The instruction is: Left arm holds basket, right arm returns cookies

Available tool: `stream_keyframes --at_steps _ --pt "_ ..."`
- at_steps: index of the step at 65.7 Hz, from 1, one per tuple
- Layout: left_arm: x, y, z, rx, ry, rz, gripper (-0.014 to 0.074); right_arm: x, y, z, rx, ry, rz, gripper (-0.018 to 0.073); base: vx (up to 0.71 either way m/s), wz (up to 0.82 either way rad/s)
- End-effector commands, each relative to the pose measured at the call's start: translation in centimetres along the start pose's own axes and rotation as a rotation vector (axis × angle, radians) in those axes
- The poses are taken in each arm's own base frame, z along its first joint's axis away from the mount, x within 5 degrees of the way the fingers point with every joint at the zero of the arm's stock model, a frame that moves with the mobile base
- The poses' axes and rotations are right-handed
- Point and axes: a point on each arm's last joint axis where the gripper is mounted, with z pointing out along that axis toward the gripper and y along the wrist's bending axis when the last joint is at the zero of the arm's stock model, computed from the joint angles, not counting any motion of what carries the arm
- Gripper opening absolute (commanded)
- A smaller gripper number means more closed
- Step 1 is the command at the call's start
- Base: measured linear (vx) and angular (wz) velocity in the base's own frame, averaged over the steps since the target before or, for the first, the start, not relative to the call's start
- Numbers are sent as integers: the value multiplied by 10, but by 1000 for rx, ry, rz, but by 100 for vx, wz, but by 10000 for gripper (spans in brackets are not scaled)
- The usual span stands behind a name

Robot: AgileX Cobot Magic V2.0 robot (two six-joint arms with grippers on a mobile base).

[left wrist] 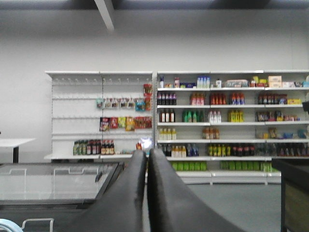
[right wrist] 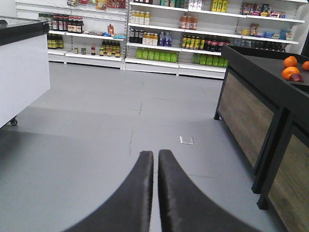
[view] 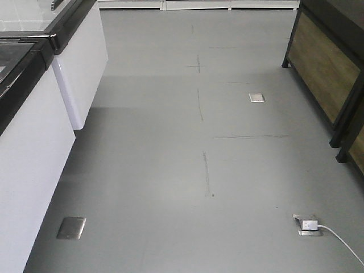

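Left wrist-mounted view is showing you the left tool (left wrist: 147, 154) with its two black fingers pressed together and nothing between them, so it is not gripping the basket handle yet. It is pointing level at the stocked shelves (left wrist: 227, 123). That suggests the arm is sitting in a rest or travel pose rather than reaching.

A pale blue curved edge (left wrist: 7, 225) is peeking in at the lower left corner, well short of the shelves. It may be the basket's rim or handle, but too little is showing to say.

The right wrist-mounted view is giving you the right tool (right wrist: 155, 155), likewise closed on nothing. It is pointing about level above the grey floor (right wrist: 96, 145), with the shelves far beyond it. The cookies carton is not appearing in any view, so you are not carrying it. A black display surface (right wrist: 251, 63) holding oranges (right wrist: 289, 67) is standing on the near side of the shelves.

Both steps are looking undone, and you will be needing to open each tool before either grasp.
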Motion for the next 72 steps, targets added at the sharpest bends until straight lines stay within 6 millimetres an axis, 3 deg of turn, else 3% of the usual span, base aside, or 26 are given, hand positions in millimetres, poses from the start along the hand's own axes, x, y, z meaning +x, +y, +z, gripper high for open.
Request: stream_keyframes --at_steps 1,9,19,35,47,61,72 --pt "-17 0 25 -3 51 11 -4 -2 0 0 6 -70 -11 -3 0 0" --pt "-16 0 56 -4 142 20 -3 -2 0 0 6 -70 -11 -3 0 0" --pt "1 0 85 -5 216 12 3 -2 0 0 6 -70 -11 -3 0 0" --pt "13 1 101 -7 276 11 48 -2 0 0 6 -70 -11 -3 0 0" --pt "13 1 101 -7 278 12 213 -2 0 0 6 -70 -11 -3 0 0" --pt "15 1 101 -7 289 12 491 -2 0 0 6 -70 -11 -3 0 0" --pt "14 1 102 -7 283 12 556 -2 0 0 6 -70 -11 -3 0 0"
